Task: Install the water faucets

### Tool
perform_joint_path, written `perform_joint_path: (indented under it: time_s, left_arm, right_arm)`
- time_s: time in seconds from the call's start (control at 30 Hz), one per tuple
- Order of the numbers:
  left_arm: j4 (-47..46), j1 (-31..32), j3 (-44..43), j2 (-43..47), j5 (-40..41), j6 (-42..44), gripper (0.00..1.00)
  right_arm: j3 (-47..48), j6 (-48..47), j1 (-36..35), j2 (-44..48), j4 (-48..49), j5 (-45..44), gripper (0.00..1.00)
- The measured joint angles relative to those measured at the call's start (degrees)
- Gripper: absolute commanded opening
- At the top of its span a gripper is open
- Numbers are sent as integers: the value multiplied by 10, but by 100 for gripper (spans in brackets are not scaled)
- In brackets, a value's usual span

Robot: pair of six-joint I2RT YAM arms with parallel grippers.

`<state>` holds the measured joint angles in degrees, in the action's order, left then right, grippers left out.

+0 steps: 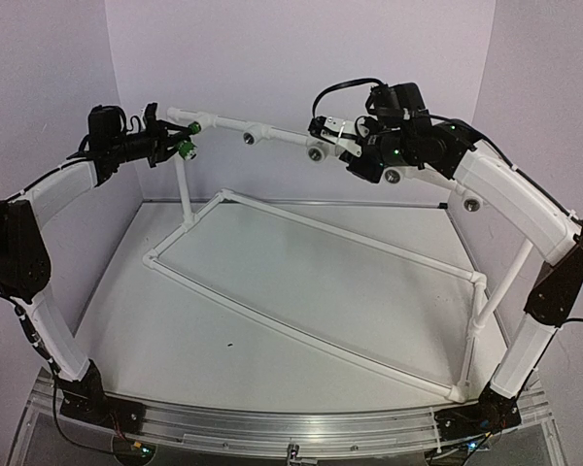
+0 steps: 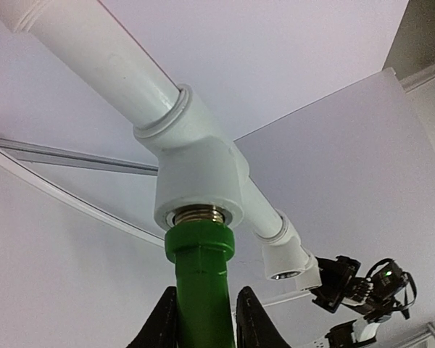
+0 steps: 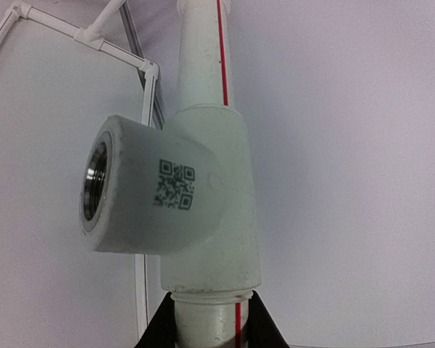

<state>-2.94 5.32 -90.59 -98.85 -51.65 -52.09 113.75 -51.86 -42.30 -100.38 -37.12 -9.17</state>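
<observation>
Faucet at socket. Left gripper [image 2: 203,319] is clamped on the small bright green plastic water faucet [image 2: 201,279]. The faucet's far end meets the metal-lined socket of the white plastic pipe tee fitting [image 2: 199,170], just beyond the fingertips. Right gripper [image 3: 209,322] is closed around the white red-striped pipe [image 3: 203,65], apparently bracing it. A second tee [image 3: 181,196] lies just ahead of its fingers (socket empty). The faucet looks light, rigid and smooth; hold is best taken across the green body, clear of the thread.
</observation>
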Motion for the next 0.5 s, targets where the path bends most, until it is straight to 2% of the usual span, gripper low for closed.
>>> perform_joint_path:
  time_s: [0.33,0.5]
  left_arm:
    - [74,10,-26,0,38,166,0]
    - [123,28,-50,0,94,259,0]
  right_arm:
    - [0,0,0,0,0,-1,0]
    - [0,-1,3,0,0,-2,0]
